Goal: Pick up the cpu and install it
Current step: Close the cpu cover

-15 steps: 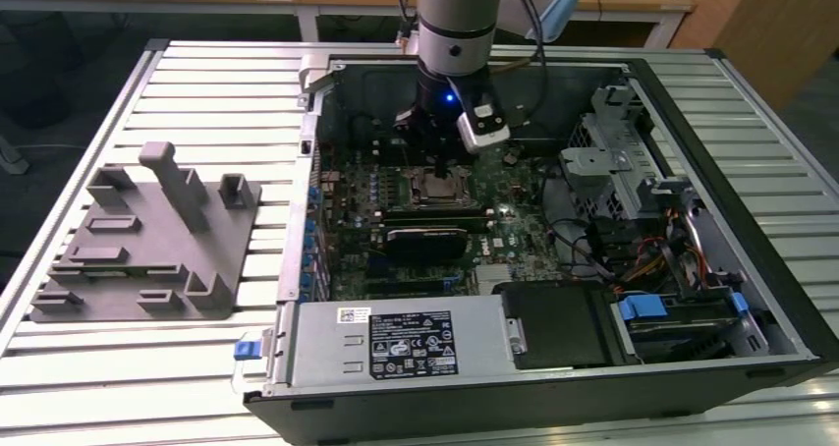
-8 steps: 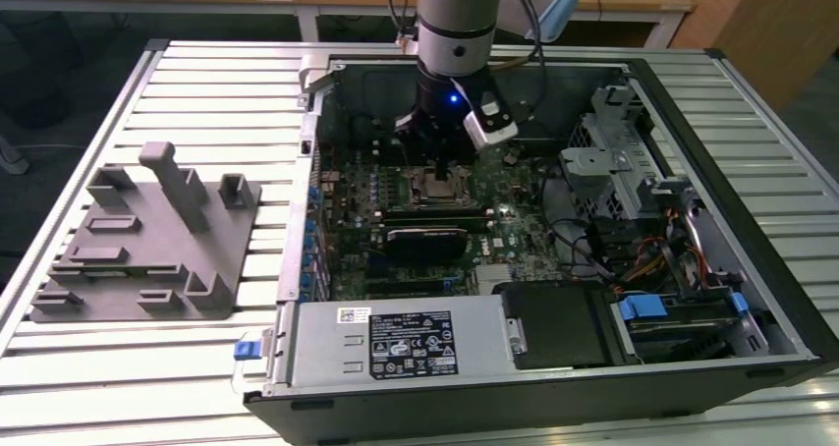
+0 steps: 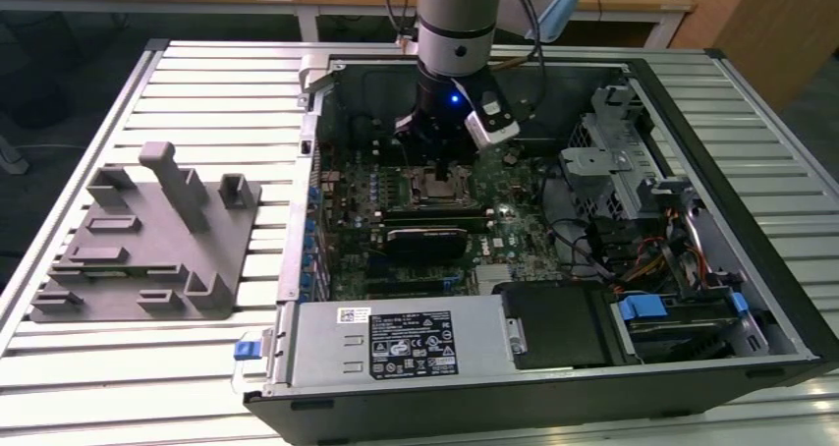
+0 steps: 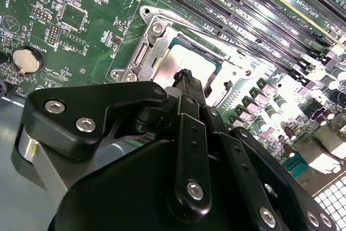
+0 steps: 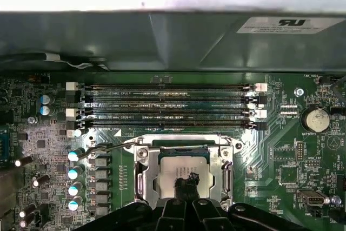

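cpu (image 5: 172, 166) seated in socket (image 5: 141, 181); gripper (image 5: 187, 180) fingers pinched together, tips over cpu centre

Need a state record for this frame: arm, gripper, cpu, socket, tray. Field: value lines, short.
arm: reaching down into the open computer case
gripper: tip directly over the cpu; contact unclear
cpu: lying flat inside the socket frame on the motherboard
memory slots: parallel rows alongside the socket frame
grey tray: on the slatted table, at the exterior view's left of the case
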Robot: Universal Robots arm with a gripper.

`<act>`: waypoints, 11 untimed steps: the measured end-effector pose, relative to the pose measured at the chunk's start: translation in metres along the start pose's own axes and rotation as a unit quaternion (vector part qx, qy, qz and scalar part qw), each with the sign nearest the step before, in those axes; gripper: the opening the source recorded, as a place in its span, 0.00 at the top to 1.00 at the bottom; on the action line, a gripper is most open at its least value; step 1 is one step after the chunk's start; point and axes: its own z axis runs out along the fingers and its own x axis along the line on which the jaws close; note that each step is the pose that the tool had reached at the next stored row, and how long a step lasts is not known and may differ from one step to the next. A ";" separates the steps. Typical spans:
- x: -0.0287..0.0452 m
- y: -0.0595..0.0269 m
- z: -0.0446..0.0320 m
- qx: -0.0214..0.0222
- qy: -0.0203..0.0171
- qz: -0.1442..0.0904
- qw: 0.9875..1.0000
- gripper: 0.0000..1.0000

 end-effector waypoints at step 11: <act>0.0079 -0.0012 0.0014 0.000 0.000 0.000 1.000 0.89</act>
